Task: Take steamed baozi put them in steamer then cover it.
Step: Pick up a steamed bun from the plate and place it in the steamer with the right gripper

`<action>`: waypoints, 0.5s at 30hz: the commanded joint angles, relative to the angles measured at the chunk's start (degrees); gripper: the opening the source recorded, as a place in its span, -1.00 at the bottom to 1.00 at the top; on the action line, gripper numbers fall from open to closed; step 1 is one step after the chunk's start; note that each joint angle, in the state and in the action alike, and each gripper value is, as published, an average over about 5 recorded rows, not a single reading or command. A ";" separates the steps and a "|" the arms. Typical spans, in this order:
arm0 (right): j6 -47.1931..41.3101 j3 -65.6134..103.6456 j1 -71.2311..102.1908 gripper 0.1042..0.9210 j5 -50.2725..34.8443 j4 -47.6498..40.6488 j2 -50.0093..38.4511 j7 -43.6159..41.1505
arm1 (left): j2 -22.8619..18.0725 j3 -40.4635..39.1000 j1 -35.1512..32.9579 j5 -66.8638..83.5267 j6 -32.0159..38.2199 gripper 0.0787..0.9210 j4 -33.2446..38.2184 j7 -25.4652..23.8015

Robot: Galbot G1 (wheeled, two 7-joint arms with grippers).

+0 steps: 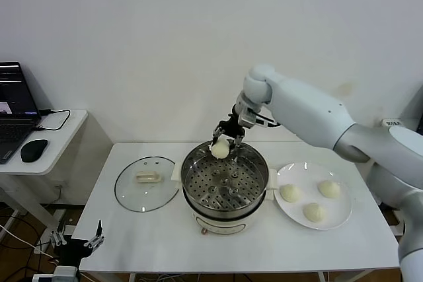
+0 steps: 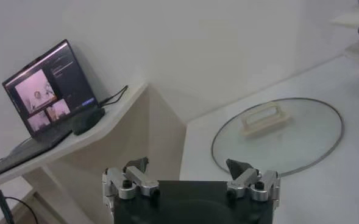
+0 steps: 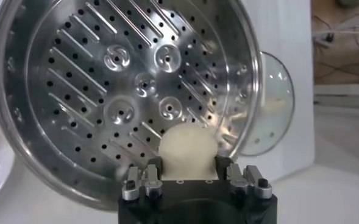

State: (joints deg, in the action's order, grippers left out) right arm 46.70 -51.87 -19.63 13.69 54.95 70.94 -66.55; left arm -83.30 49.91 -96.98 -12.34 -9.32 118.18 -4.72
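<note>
My right gripper (image 1: 225, 138) clamped the first baozi (image 1: 220, 149) over the apparently empty steamer's (image 1: 225, 186) twelve o'clock rim; three baozi and lid (image 1: 147, 183) remained, left gripper (image 2: 191, 176) idle, open.

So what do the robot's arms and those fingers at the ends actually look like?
The right arm is smooth, glossy white, built of rounded tube-like sections. Its wrist narrows to silver metal, ending in the black right gripper. Up close, the left gripper has a black body, silver bolted brackets and short dark fingers. A black cable shows at the right wrist, but no markings.
</note>
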 commanded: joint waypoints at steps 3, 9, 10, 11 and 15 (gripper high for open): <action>0.79 -0.67 1.11 0.07 1.84 -1.39 0.60 0.31 | 0.05 -0.19 0.21 -0.05 0.00 0.77 -0.65 0.01; 0.78 -0.71 2.16 0.07 2.76 -3.23 1.44 0.36 | 0.10 -0.79 0.68 -0.23 -0.01 0.77 -1.16 -0.04; 0.79 -0.72 2.31 0.07 3.05 -3.38 1.54 0.31 | 0.09 -0.85 0.71 -0.26 -0.01 0.77 -1.24 -0.05; 0.79 -0.75 2.42 0.07 3.34 -3.46 1.60 0.24 | 0.08 -0.89 0.73 -0.28 0.01 0.77 -1.32 -0.05; 0.79 -0.89 2.92 0.07 4.01 -3.72 1.61 0.06 | 0.03 -0.93 0.88 -0.36 0.09 0.77 -1.70 0.04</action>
State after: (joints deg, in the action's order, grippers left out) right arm 47.19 -52.42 -16.93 16.89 51.59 72.51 -66.49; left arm -83.32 48.98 -96.07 -12.71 -9.27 116.51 -4.66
